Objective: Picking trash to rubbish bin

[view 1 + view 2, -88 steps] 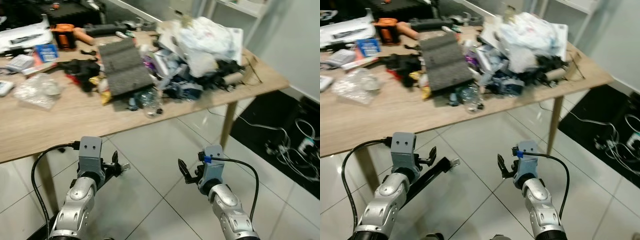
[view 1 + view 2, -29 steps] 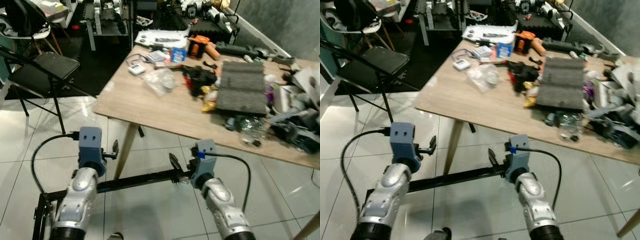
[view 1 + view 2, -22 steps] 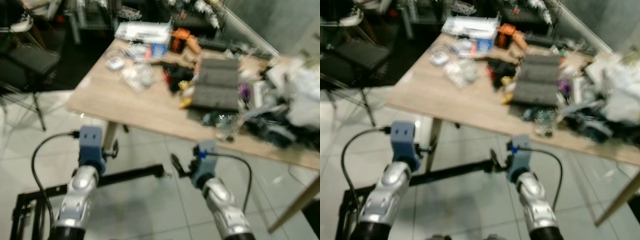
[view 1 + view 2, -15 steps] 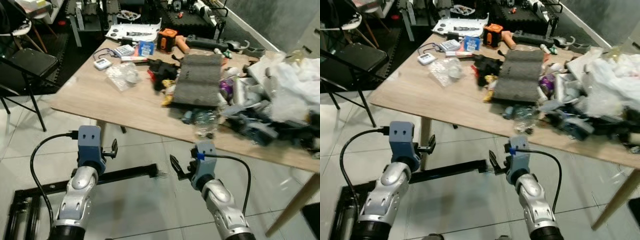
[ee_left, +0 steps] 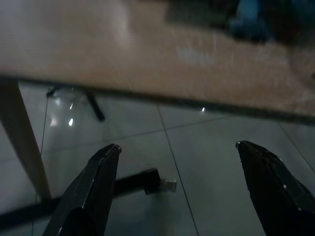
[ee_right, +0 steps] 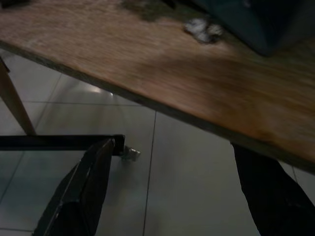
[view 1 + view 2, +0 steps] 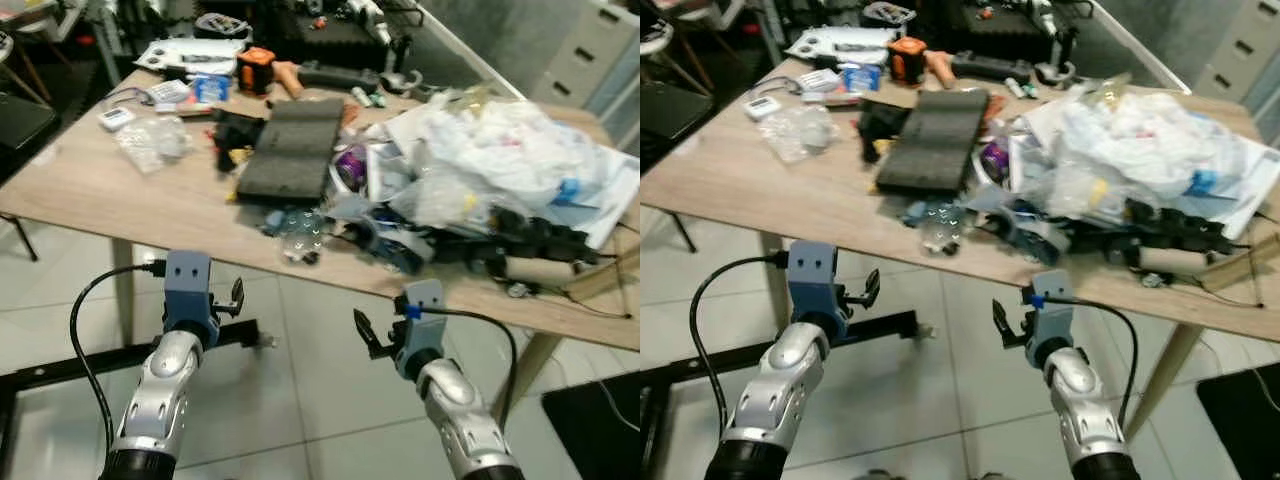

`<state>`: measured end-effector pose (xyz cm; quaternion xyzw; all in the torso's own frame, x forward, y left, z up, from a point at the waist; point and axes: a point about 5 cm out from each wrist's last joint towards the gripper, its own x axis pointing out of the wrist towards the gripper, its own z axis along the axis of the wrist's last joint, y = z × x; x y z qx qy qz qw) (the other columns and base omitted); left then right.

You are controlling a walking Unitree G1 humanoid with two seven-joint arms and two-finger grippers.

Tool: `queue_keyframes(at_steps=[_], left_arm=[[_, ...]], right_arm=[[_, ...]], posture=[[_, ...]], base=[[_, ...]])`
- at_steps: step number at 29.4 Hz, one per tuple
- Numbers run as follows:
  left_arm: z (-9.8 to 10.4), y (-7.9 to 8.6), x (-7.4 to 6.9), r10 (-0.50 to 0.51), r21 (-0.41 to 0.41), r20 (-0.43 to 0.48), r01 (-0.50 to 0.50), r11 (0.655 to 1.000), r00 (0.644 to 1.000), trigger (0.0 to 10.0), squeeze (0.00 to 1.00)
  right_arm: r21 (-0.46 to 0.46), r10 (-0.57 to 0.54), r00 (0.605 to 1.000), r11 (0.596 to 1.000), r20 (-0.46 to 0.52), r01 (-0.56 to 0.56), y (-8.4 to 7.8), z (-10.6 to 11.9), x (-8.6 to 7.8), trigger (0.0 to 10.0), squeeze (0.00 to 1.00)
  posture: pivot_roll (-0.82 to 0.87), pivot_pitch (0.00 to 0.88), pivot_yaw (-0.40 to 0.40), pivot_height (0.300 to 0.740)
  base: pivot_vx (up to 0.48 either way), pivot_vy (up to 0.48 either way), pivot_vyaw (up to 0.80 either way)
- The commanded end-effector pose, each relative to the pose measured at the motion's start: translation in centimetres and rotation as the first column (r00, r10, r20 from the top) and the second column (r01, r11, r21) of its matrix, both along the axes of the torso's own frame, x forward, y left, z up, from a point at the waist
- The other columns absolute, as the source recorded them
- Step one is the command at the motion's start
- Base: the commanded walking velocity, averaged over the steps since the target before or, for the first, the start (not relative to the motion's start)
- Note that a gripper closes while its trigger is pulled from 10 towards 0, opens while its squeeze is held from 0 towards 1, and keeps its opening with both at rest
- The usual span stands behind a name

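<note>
Head views: the left gripper (image 7: pixel 236 297) and right gripper (image 7: pixel 364 335) hover at about table-top height, in front of a wooden desk (image 7: pixel 120 195), both released and holding nothing. A heap of trash (image 7: pixel 480 175) covers the desk's right half, with a crushed clear bottle (image 7: pixel 298 233) near the front edge and a dark grey mat (image 7: pixel 290 150) behind it.

Left wrist view: black fingers (image 5: pixel 93 187) spread wide in front of the desk edge.

Right wrist view: fingers (image 6: pixel 83 191) likewise apart, over floor tiles.
</note>
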<state>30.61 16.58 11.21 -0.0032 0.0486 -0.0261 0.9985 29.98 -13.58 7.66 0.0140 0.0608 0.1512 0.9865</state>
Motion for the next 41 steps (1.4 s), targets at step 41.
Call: queue_keyframes(at_steps=[41], left_arm=[[-0.58,-0.03,0.04,-0.01,0.061,-0.025,0.011,0.998,1.0,10.0,0.0]], right_arm=[[0.005,-0.023,0.999,1.0,-0.028,0.023,-0.37,-0.98,-0.76,10.0,0.0]], posture=[[0.0,0.154,-0.043,0.74]], base=[[0.0,0.108,0.0]])
